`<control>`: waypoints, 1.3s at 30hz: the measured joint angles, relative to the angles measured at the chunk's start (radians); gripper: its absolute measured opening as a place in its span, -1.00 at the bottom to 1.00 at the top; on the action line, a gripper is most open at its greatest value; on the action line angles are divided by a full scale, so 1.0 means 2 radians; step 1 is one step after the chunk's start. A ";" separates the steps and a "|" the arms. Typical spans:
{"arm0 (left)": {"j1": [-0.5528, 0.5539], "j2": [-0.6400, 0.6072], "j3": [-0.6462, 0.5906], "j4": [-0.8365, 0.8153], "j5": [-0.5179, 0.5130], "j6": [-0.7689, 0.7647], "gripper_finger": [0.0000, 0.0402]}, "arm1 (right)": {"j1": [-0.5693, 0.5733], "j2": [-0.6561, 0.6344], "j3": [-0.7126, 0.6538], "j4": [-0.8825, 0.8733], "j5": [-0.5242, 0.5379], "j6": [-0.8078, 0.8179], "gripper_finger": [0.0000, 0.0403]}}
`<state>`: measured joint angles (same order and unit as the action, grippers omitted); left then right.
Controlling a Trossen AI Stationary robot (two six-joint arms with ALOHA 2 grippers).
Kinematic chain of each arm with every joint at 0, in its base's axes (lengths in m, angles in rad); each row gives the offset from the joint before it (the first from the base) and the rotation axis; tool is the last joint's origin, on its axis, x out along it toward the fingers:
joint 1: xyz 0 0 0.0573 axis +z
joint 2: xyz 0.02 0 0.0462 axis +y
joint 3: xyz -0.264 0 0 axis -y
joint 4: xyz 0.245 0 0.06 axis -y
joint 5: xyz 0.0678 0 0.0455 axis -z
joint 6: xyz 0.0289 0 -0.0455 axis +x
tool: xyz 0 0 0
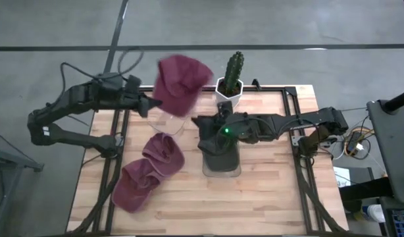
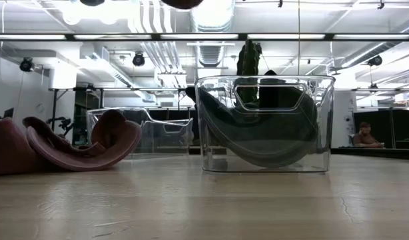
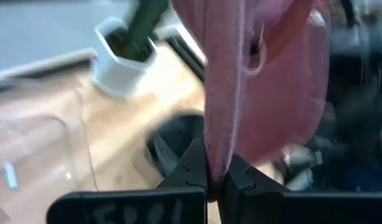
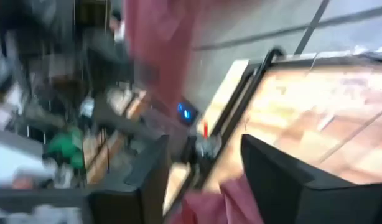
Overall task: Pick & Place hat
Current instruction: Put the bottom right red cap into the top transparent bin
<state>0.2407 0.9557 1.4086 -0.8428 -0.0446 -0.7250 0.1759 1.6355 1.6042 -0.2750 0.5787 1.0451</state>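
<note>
A maroon hat [image 1: 182, 82] is up in the air over the table's far left part, held by my left gripper [image 1: 151, 104], which is shut on it [image 3: 217, 177]. Below it stands a clear bin [image 1: 169, 124]. A second clear bin [image 1: 222, 164] near the table's middle holds a dark hat [image 2: 261, 137]. My right gripper [image 1: 205, 125] hovers open over that bin's far left corner, fingers apart with nothing between them [image 4: 203, 162]. Two more maroon hats [image 1: 164, 151] [image 1: 135, 186] lie on the table's near left part. My left gripper pinches the maroon hat by a thin edge [image 3: 217, 146] seen edge-on between its two fingers; brim or rim, I cannot tell. The fingers come about level from the table's left. The hat is lifted clear and stretches away beyond the fingertips.
A cactus in a white pot [image 1: 231, 84] stands at the table's far edge, close behind the right gripper. A dark frame [image 1: 291, 118] runs along the table's sides. Bare wood lies to the near right [image 1: 268, 197]. A person [image 2: 364, 135] sits far off in the room.
</note>
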 joint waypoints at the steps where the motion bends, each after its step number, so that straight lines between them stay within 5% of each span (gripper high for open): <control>1: 0.001 -0.003 0.005 -0.002 -0.016 -0.002 -0.98 | 0.002 0.000 0.000 -0.003 -0.010 -0.007 0.04; 11: 0.031 0.007 0.002 -0.096 -0.064 -0.028 -0.98 | 0.015 -0.001 -0.001 0.003 -0.089 -0.042 0.34; 21: 0.102 0.072 -0.042 -0.187 -0.049 -0.015 -0.98 | 0.017 -0.001 -0.001 0.012 -0.113 -0.075 0.28; 39: 0.174 0.222 -0.093 -0.158 0.032 0.043 -0.91 | 0.018 -0.001 -0.001 0.014 -0.121 -0.069 0.21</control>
<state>0.5878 1.3995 1.2218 -1.1596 0.0189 -0.6381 0.2111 1.6333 1.6028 -0.2462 0.3366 0.9074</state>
